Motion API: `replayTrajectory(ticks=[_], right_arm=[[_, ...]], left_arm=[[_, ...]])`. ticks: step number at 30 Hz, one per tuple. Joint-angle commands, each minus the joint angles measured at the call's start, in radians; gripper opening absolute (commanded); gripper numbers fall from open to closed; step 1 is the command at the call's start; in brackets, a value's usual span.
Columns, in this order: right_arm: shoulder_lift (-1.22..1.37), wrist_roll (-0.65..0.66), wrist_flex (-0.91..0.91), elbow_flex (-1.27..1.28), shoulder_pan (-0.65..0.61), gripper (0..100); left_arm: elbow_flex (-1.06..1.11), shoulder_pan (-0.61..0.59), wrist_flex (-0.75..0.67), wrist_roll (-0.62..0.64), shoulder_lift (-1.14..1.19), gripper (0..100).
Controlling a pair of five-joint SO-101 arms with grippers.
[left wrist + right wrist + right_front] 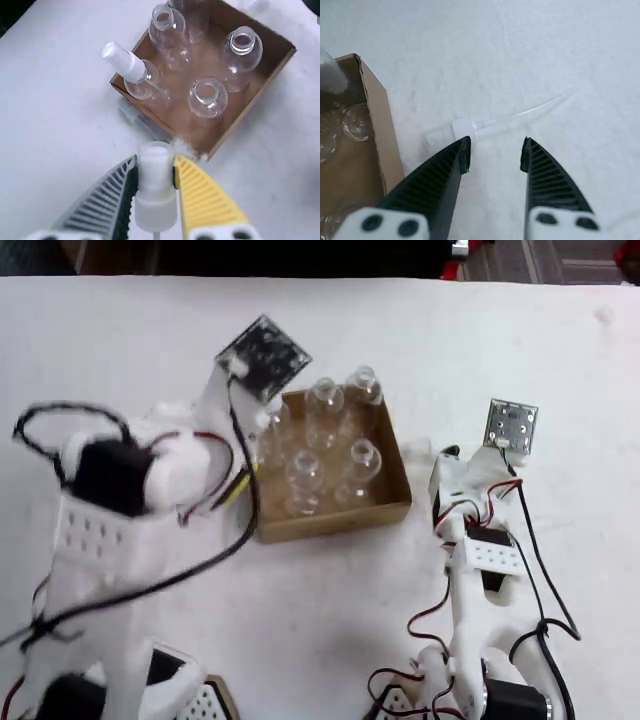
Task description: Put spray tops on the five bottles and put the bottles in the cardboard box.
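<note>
1. Closest up, the left gripper (155, 164) squeezes a white held top (156, 197) tight between its grey and yellow fingers. It hangs over the table (55, 100), just beside the box (272, 40).
2. All five bottles already stand in the box, so I think that part is done.
3. One capped bottle (142, 84) by the box's wall wears a white top. It leans a bit, and I cannot tell if the top is on tight.
4. Four open bottles (207, 97) have bare mouths. They need tops.
5. Over on the other side, the right gripper (495, 152) has its fingers spread wide and holds nothing. It sits low over a loose top (457, 131). That top lies on its side on the table near the box, with its thin tube (545, 104) pointing away from the box.
6. So I guess one top of five is on and four are left. I count two spare tops for four open bottles.
7. Some bits are hard to see:
   - The held top is cut off at the picture's edge, so its tube is a guess.
   - From high up, the left arm (120, 480) covers one side of the box.
   - The bottles are clear and blur into each other.
   - A small clear thing (137, 117) lies on the table right beside the box. I cannot tell what it is.
</note>
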Motion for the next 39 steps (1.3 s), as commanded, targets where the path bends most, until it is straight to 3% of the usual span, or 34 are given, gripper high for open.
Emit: replayTrajectory(ticks=[1, 7, 12, 17, 24, 29, 39], right_arm=[[-0.007, 0.012, -0.015, -0.014, 0.005, 14.5], [-0.004, 0.012, -0.015, -0.014, 0.005, 14.5], [-0.002, 0.012, -0.015, -0.014, 0.005, 14.5], [-0.002, 0.012, -0.016, -0.014, 0.004, 14.5], [-0.001, 0.012, -0.019, -0.014, 0.004, 14.5], [-0.001, 0.012, -0.021, -0.014, 0.004, 14.5], [-0.001, 0.012, -0.021, -0.015, 0.004, 14.5]], left_arm=[[0.239, 0.013, -0.325, 0.144, -0.236, 2], [0.465, 0.021, -0.829, 0.439, -0.435, 2], [0.483, 0.022, -1.066, 0.575, -0.433, 2], [0.483, 0.09, -1.335, 0.612, -0.348, 2], [0.474, 0.105, -1.789, 0.611, 0.01, 2], [0.474, 0.097, -1.941, 0.611, 0.174, 2], [0.482, 0.07, -1.966, 0.611, 0.248, 2]])
